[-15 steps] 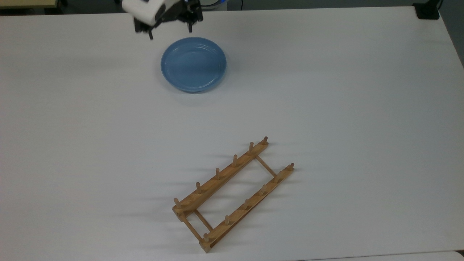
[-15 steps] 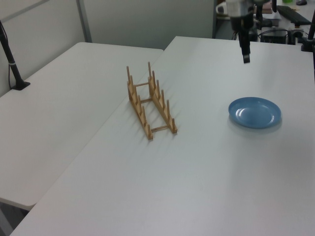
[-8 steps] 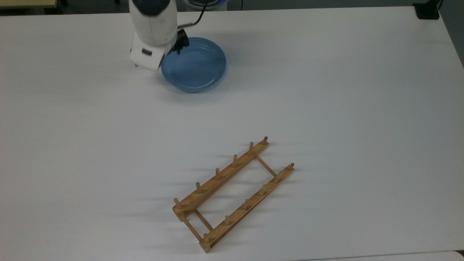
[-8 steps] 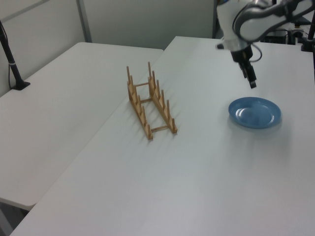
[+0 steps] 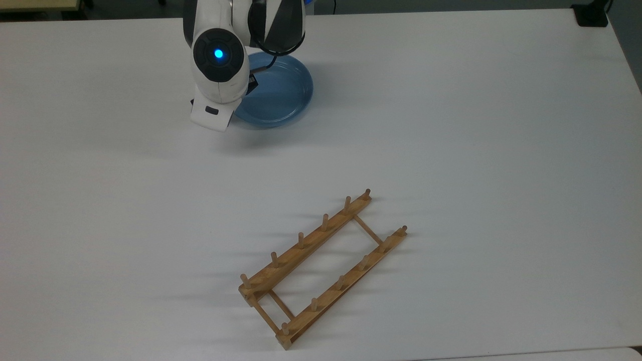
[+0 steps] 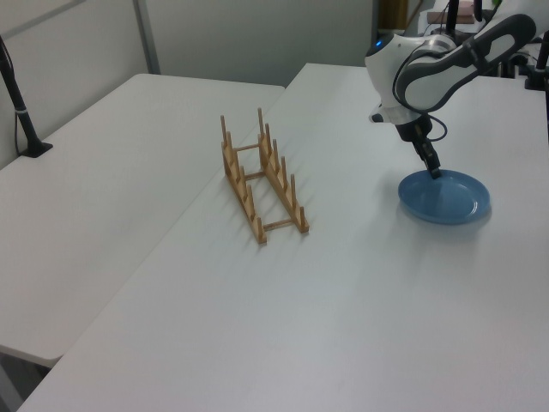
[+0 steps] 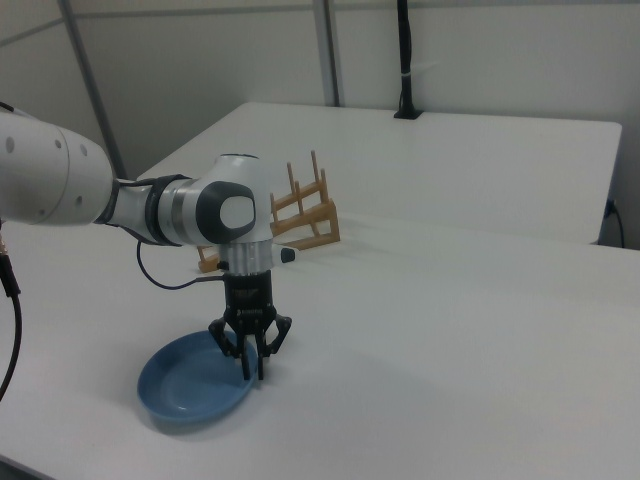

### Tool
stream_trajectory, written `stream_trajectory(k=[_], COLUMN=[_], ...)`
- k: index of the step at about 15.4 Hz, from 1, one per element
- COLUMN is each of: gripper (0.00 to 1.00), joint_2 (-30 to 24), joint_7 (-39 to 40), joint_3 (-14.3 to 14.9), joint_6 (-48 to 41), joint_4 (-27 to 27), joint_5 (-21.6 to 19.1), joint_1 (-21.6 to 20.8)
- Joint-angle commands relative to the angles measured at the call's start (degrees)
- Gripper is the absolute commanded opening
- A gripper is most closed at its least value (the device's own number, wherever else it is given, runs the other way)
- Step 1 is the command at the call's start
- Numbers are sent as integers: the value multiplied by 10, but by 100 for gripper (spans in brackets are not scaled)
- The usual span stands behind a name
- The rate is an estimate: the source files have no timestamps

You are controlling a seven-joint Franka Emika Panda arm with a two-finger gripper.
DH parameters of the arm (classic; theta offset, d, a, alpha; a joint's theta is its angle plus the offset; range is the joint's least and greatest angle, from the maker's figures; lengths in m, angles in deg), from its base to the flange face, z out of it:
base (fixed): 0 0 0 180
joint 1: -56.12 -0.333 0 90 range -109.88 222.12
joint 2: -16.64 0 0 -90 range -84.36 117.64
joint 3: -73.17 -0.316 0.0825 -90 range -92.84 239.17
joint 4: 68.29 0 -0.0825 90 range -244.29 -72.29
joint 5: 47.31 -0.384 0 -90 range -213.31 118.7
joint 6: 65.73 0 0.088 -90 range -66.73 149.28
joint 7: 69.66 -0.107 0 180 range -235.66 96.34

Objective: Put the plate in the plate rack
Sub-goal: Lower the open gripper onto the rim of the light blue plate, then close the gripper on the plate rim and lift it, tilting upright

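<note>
In the right view, nearest the camera, the plate (image 7: 195,390) was seen lying flat on the white table (image 7: 450,340), and the end effector (image 7: 249,358) was positioned at the rim on the right view's right side, its fingers spread with one on each side of the rim and not yet closed on it. A sound grasp would be judged to call for the rim being seated well between the fingers before they were shut, since the glossy surface could slip and the plate would then have to be tipped upright. Farther back, the plate rack (image 7: 303,218) stood well apart and unoccupied, so that a slot between its pegs could be chosen freely.
</note>
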Motion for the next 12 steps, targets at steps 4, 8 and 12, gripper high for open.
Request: stream_trajectory(k=[4, 8, 12], gripper=[0, 0, 0], joint_2=[-2, -8, -13], joint_7=[7, 5, 0], joint_3=[1, -4, -4], joint_6=[-8, -79, -123], joint_4=[40, 136, 230], joint_5=[3, -17, -49], joint_1=[-3, -9, -14])
